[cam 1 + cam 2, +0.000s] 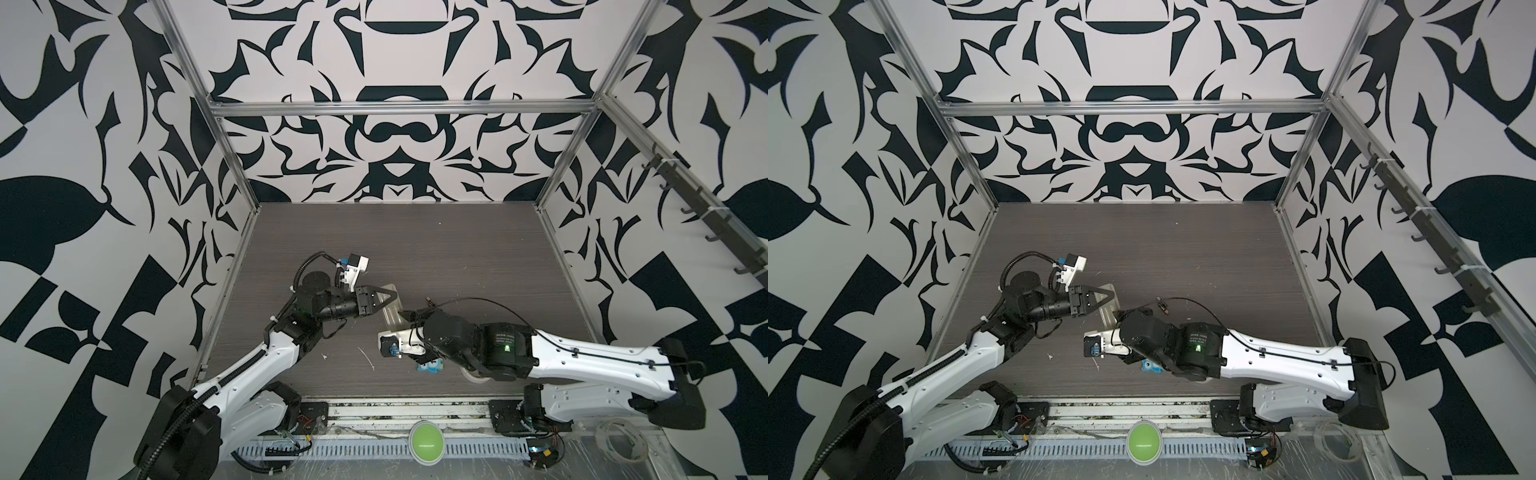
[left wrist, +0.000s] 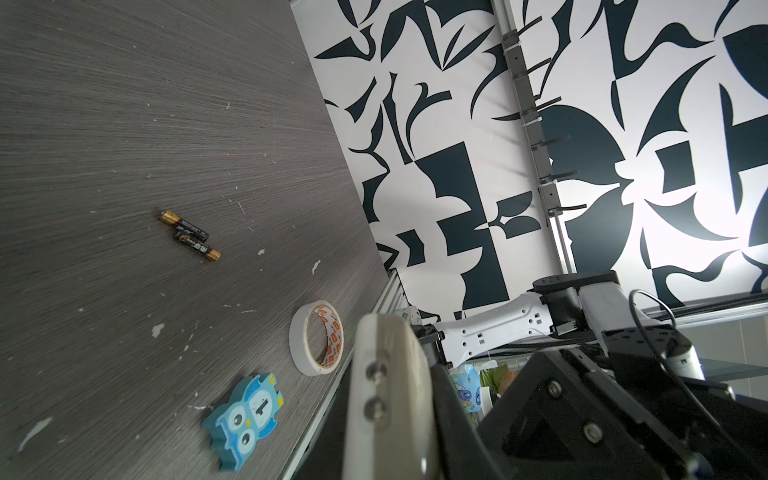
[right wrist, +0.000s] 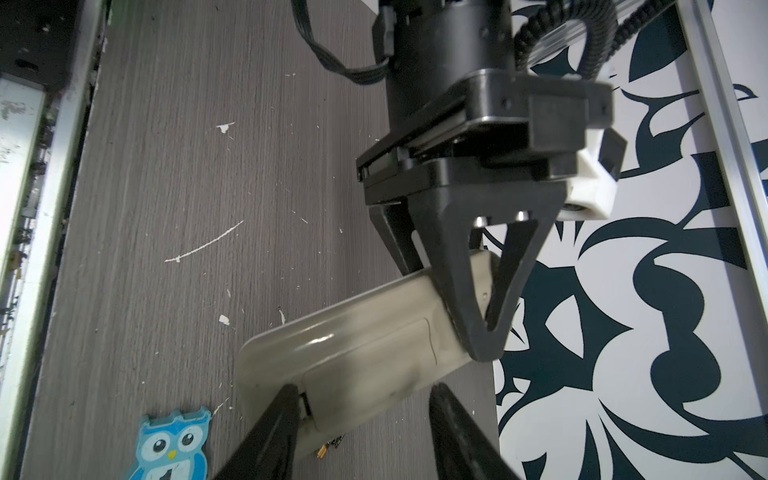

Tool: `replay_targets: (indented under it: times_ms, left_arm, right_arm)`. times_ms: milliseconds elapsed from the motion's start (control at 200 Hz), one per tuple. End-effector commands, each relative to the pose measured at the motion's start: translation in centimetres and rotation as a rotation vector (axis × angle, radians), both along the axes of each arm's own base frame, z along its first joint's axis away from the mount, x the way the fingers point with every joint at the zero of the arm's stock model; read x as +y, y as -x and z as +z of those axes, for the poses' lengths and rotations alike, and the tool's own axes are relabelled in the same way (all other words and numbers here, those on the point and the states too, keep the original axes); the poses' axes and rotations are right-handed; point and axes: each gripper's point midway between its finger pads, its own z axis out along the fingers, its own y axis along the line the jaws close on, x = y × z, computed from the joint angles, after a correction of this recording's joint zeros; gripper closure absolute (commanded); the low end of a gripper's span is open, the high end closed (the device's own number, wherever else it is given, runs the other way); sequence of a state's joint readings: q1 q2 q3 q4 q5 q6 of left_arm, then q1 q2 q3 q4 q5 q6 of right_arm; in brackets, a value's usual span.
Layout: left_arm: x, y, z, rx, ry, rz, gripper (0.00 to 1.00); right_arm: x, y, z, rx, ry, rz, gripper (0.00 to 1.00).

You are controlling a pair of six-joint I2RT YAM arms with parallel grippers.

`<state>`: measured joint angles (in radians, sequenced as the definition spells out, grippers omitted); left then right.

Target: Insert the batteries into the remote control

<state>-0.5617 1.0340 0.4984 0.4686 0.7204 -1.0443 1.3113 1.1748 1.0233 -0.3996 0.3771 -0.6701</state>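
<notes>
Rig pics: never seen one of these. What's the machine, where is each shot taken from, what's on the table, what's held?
Two robot arms, the left arm and the right arm, are mounted at the near edge of the table. Each ends in a two-finger gripper. The two wide pictures come from one camera pair overhead, so they look almost alike. The two close pictures come from a camera on each arm's wrist.

The left gripper is shut on one end of the remote control, whose plain back shows in the right wrist view. The right gripper has its fingers part open in front of the remote's back; they don't grip it.

On the table lie two batteries, a blue owl tile, a roll of tape and white scraps.
</notes>
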Motion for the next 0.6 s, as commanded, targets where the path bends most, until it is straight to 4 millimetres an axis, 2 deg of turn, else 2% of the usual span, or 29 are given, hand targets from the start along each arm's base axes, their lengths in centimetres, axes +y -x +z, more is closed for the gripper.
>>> replay_targets:
  times_ms: [0, 220, 475, 595]
  left_arm:
    - [-0.6, 2.5, 1.1, 0.008, 0.038, -0.127, 1.00]
    - [-0.5, 2.5, 0.8, 0.009, 0.029, -0.115, 1.00]
    - [-0.1, 2.5, 0.8, 0.008, 0.030, -0.109, 1.00]
    - [-0.1, 2.6, 0.7, 0.011, 0.031, -0.113, 1.00]
  right_arm:
    - [1.0, -2.3, 3.2, -0.106, -0.112, -0.092, 0.47]
    - [1.3, -1.9, 3.8, -0.113, -0.128, -0.076, 0.47]
    - [0.6, 2.0, 3.6, 0.089, -0.179, 0.050, 0.47]
    - [0.1, 2.8, 3.2, 0.147, -0.174, 0.065, 0.48]
